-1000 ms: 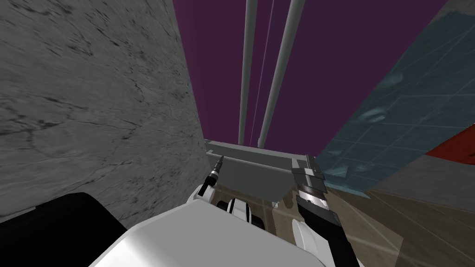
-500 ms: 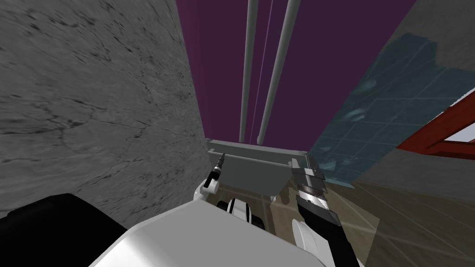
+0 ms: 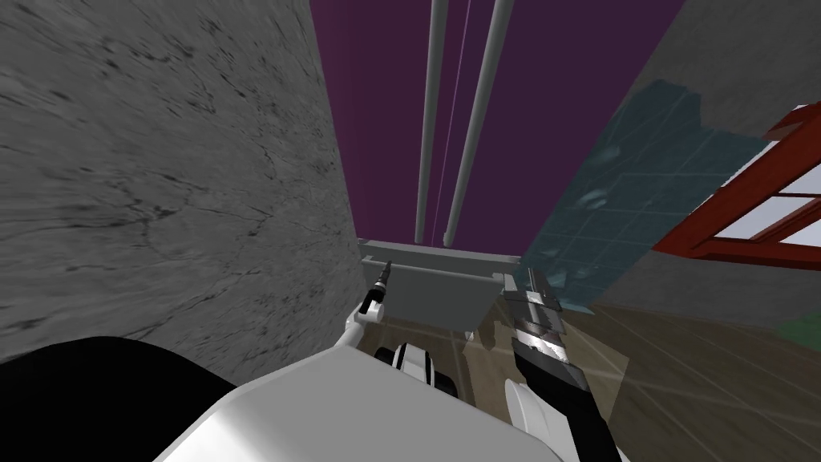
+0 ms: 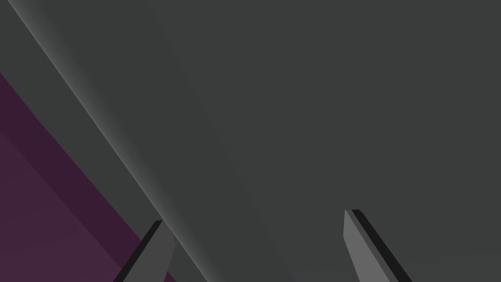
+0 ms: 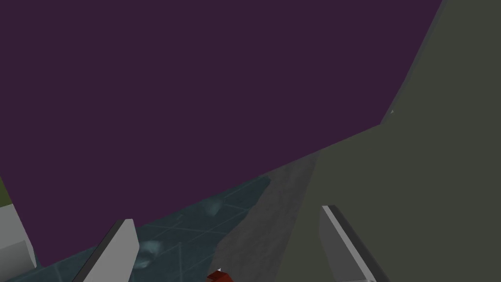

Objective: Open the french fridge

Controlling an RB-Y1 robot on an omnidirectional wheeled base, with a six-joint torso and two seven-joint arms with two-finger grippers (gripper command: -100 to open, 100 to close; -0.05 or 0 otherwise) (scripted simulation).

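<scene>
Biggest thing from where I stand is the grey marbled wall (image 3: 160, 176) on the robot's left. Next is the french fridge (image 3: 377, 120) right in front of it: dark purple front, two doors meeting at a thin seam (image 3: 454, 120), both flush as far as I can tell, so nothing opened yet. On the robot's right runs a teal tiled wall (image 3: 633, 176), w/ a brownish floor (image 3: 705, 377) below and a red window frame (image 3: 746, 216) off to that side. Under the doors sits a grey lower section (image 3: 433, 293), prob. the drawer; can't tell if it's pulled out. Two long grey bars, the left handle (image 3: 429, 120) and right handle (image 3: 479, 120), run up either side of the seam, neither touched. The left hand (image 3: 385, 273) is down by the grey section's left end, fingers spread, nothing btwn them; its wrist view has a flat grey face close ahead w/ purple beside it. The right hand (image 5: 227, 213) is near the section's right end, also released and empty, looking across the purple front toward the tiled wall. Progress, my read: robot's close in, but both hands sit low, below the handle ends. What's left is raising one to a handle, closing on it and swinging the door out, i.e. basically the whole job. Writing: no brand badge, label or text readable anywhere.
</scene>
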